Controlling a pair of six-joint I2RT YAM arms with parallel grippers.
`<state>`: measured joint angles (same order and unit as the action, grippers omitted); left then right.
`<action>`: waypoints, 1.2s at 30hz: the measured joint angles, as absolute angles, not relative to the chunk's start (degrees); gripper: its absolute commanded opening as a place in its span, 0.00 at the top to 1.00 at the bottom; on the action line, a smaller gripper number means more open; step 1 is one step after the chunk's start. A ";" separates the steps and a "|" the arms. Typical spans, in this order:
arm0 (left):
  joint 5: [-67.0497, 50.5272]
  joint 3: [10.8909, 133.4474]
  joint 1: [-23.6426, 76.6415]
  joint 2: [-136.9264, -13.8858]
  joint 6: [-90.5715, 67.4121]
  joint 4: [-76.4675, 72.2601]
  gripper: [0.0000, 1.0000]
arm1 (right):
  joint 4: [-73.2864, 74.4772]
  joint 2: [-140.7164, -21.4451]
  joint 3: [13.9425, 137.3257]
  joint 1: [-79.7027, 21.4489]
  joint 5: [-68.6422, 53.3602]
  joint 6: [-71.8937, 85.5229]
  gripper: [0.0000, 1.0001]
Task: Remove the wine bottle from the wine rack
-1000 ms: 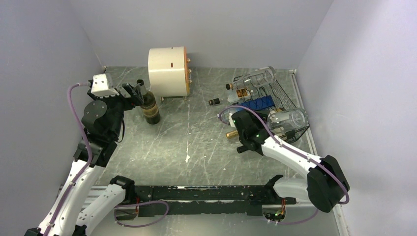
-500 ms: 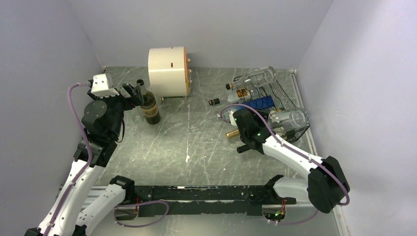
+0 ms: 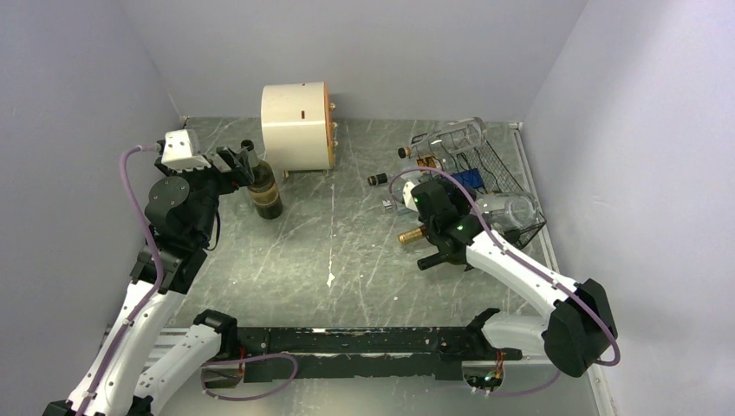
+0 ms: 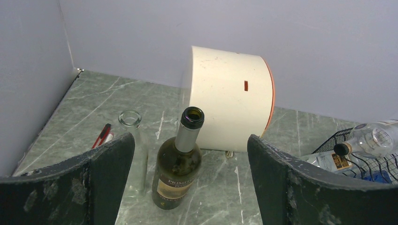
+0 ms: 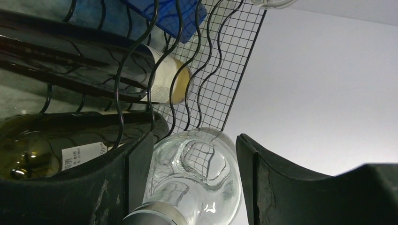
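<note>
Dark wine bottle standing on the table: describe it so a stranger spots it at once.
Find the cream drum at the back of the table. Just in front of it stands a dark green bottle, upright. Unlike the clear glass bottle beside it, it is dark, paper-labelled, with a grey-foiled neck and open mouth.

Plain pale lavender walls enclose a grey-green marbled tabletop streaked with white veins, evenly lit.
</note>
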<state>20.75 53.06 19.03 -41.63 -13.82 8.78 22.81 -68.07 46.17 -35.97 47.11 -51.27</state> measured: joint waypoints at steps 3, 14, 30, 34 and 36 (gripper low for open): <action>20.73 53.06 19.03 -41.63 -13.82 8.78 0.07 | 24.25 -68.18 46.92 -35.94 46.19 -48.47 0.56; 20.73 53.06 19.03 -41.74 -13.82 8.78 0.07 | 27.14 -71.37 43.72 -39.55 46.83 -45.89 0.00; 20.16 53.06 19.03 -42.22 -13.85 8.78 0.07 | 42.22 -63.42 44.07 -52.34 42.63 -42.96 0.00; 20.12 53.06 19.03 -42.22 -13.85 8.75 0.07 | 44.40 -59.55 43.13 -52.40 42.81 -43.68 0.04; 20.10 53.06 19.03 -42.22 -13.85 8.75 0.07 | 44.53 -56.69 42.15 -52.40 42.85 -45.15 0.07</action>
